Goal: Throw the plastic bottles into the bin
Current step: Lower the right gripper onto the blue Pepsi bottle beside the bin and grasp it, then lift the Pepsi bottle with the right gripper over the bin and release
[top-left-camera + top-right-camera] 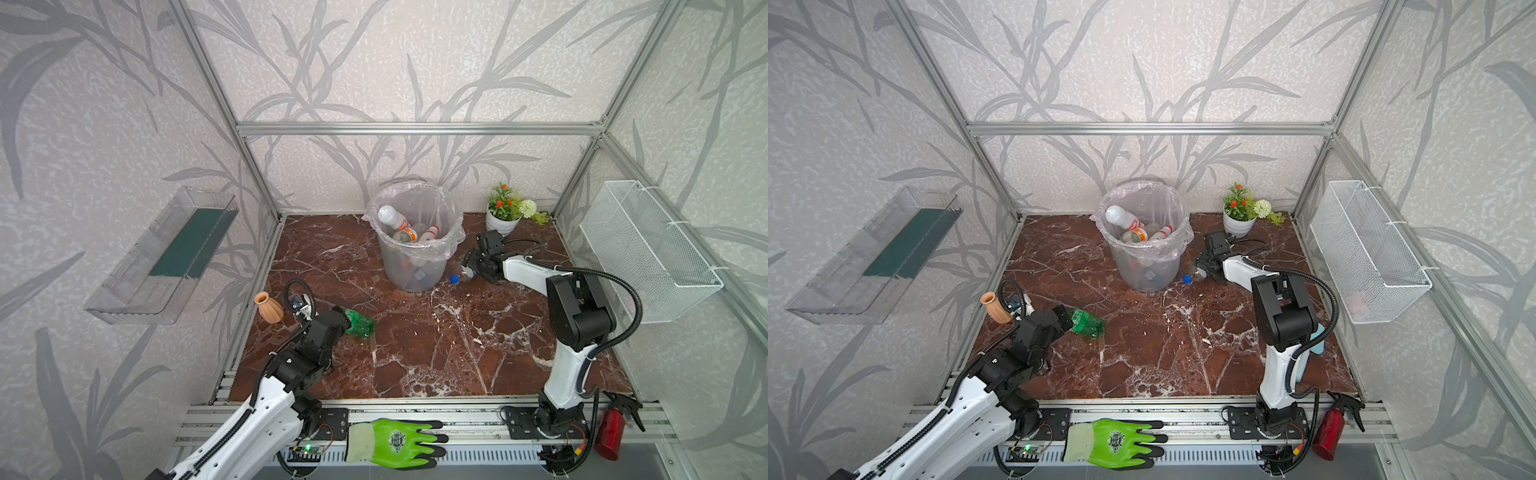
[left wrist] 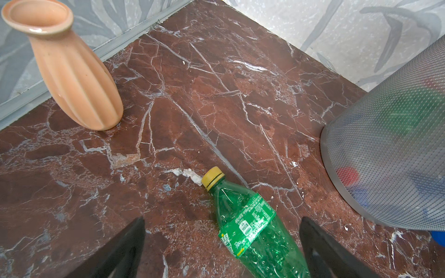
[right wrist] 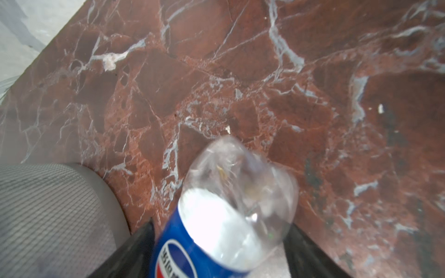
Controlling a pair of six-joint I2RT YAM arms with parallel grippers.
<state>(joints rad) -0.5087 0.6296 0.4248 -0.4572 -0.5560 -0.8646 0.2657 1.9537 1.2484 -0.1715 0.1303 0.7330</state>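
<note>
Clear round-bottomed bottle (image 3: 228, 204) — white-veined marble (image 3: 240, 72)

Green bottle (image 1: 360, 323), 7 o'clock from the bin (image 1: 415, 266): cap end hidden behind left gripper (image 1: 347, 321) in the top views. Blue-label bottle (image 3: 216, 228), 4 o'clock from the bin: blurred, cap end cut off. Contact with right gripper (image 1: 473, 270) possibly made, not confirmable.

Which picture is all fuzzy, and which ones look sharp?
Right wrist view: the blue-label bottle is smeared and soft, with a washed-out white patch. Left wrist view: the green bottle is crisp, its label print clear. In both top views: even light, with the bin sharp.
</note>
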